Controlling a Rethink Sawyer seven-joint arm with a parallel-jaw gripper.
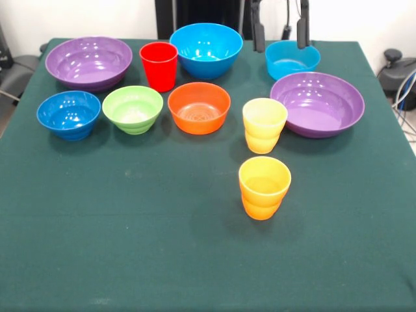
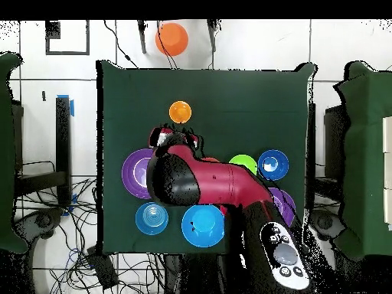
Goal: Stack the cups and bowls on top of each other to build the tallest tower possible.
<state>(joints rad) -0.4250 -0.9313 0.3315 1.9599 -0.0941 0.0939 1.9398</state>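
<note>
Above the rear yellow cup, I am hanging my pincer [image 1: 281,29] spread wide; starting from a wide purple bowl [image 1: 317,103] seems steadiest.

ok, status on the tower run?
Tool open, empty, above rear yellow cup. No tower yet: cups and bowls all separate on table. Nothing in the way.

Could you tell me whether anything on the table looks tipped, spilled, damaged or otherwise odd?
Nothing stands out. All the glossy plastic bowls and cups, such as the plain red tumbler and orange stepped tumbler, stand upright, separate and empty on the green tablecloth.
</note>
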